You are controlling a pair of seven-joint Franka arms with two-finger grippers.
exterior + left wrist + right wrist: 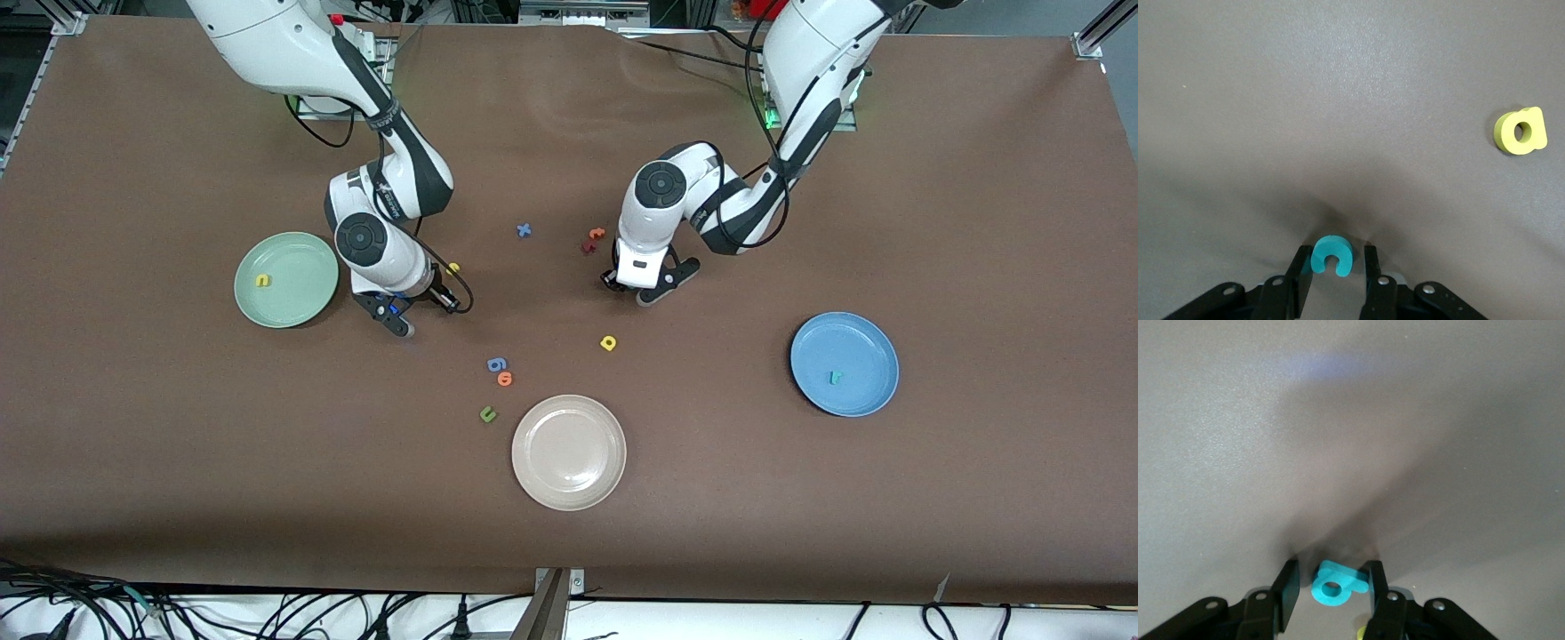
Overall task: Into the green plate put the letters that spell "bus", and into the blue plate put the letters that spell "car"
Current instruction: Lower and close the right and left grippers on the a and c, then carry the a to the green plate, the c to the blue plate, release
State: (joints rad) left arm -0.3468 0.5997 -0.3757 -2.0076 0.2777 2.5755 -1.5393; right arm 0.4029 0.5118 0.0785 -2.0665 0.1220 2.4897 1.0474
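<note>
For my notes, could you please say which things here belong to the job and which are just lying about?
Job: green plate holding yellow u; blue plate holding teal r; teal c between left gripper's jaws; teal b between right gripper's jaws; yellow s; yellow a.
Lying about: beige plate; blue g; orange o; green u; blue x; orange letter; dark red letter.

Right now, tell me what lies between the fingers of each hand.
Left wrist view: the teal c sits between the left hand's fingers. Right wrist view: the teal b sits between the right hand's fingers.
</note>
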